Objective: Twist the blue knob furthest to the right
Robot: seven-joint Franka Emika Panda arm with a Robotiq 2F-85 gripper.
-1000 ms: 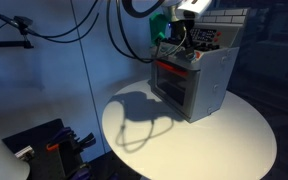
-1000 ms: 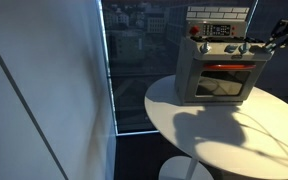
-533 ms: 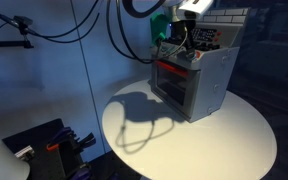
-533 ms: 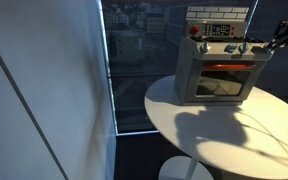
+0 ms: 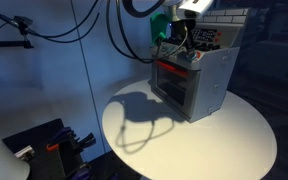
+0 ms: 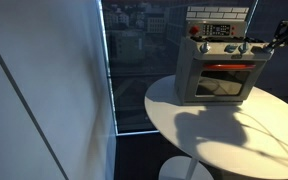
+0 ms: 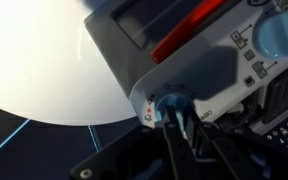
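clamping the gripper [image 7: 181, 120] onto the blue knob [image 7: 174, 102] and pinching it from both sides in the wrist view. gripping at the end corner of the control panel on a grey toy oven [image 6: 219, 72], with another blue knob [image 7: 280, 36] sitting further along that panel. standing near the back edge of a round white table [image 6: 234, 150] in both exterior views.

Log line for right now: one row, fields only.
stage: at knob | gripper: astride corner blue knob, closure unclear | toy oven: upright on white table
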